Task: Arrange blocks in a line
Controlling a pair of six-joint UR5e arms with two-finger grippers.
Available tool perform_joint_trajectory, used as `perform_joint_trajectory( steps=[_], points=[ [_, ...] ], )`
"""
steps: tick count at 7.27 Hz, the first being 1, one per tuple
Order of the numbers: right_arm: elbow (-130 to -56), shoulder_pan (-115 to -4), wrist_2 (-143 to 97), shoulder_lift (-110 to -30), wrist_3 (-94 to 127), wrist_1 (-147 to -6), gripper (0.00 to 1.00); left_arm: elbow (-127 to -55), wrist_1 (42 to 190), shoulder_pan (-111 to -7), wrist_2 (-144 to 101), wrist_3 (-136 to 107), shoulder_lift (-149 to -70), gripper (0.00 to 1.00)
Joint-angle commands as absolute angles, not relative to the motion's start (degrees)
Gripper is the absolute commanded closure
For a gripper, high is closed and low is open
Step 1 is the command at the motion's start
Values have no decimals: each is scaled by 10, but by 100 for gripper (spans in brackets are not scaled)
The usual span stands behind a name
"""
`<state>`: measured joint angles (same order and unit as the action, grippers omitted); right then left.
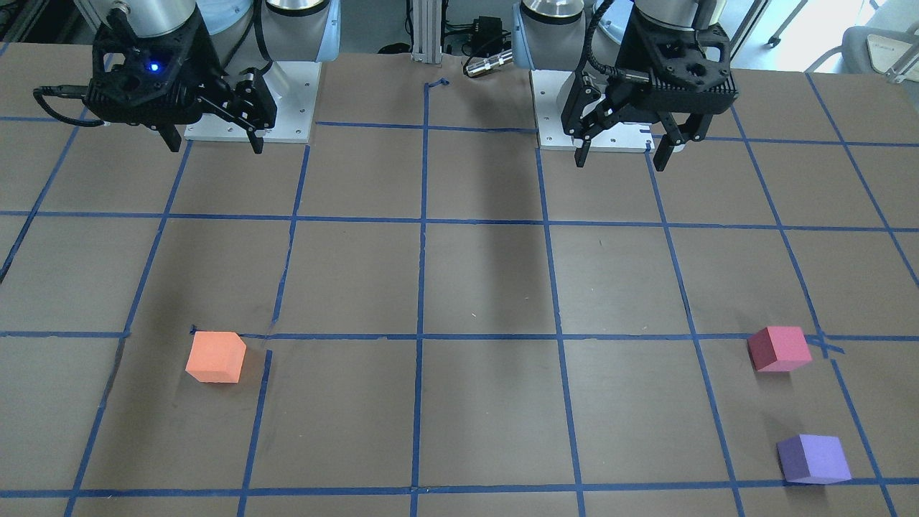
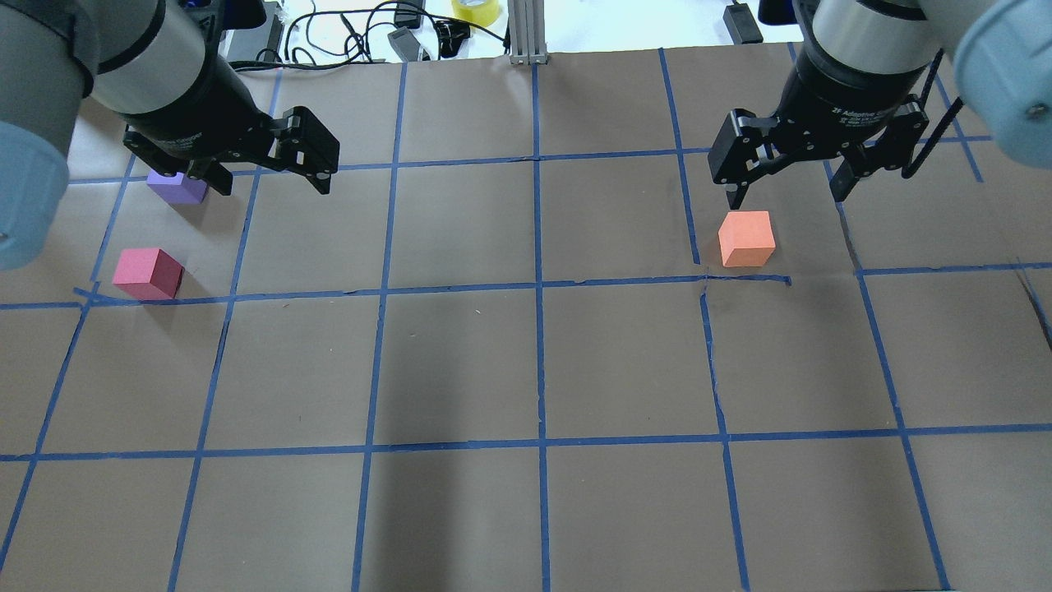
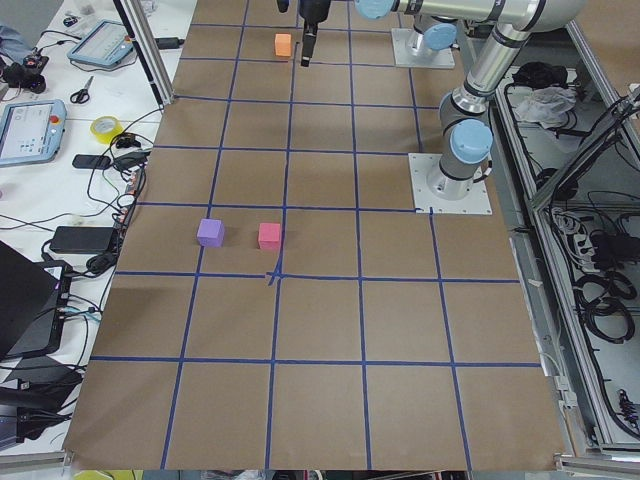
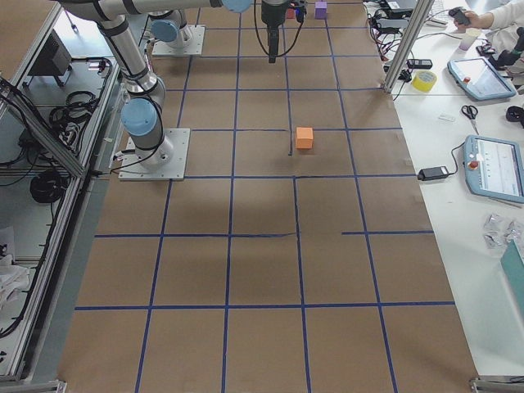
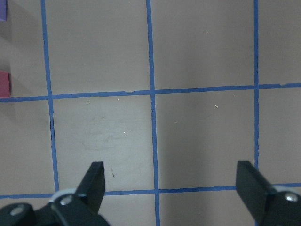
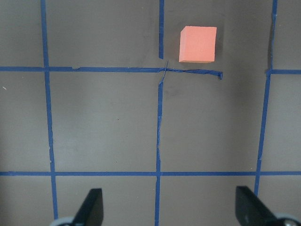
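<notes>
The orange block (image 1: 215, 357) (image 2: 746, 238) sits alone on the brown table on my right side. The pinkish-red block (image 1: 779, 349) (image 2: 148, 273) and the purple block (image 1: 813, 459) (image 2: 177, 187) sit close together on my left side, apart from each other. My left gripper (image 2: 267, 185) (image 1: 621, 154) is open and empty, raised above the table, and partly hides the purple block in the overhead view. My right gripper (image 2: 786, 197) (image 1: 215, 143) is open and empty, raised above the table. The orange block shows in the right wrist view (image 6: 198, 44). Slivers of purple (image 5: 2, 9) and pinkish-red (image 5: 3, 84) show at the left wrist view's edge.
Blue tape lines (image 2: 538, 288) divide the brown table into squares. The arms' white base plates (image 1: 251, 100) (image 1: 603, 115) stand at the robot's side. Cables, a tape roll (image 2: 475, 10) and tablets (image 3: 30, 125) lie beyond the far table edge.
</notes>
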<state>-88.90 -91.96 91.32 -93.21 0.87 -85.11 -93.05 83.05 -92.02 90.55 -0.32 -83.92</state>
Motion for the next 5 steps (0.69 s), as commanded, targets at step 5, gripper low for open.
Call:
perform_joint_trajectory(
  steps=[5],
  points=[
    [-896, -903, 924, -904, 34, -851, 0, -932, 831, -920, 905, -4, -839, 0]
  ],
)
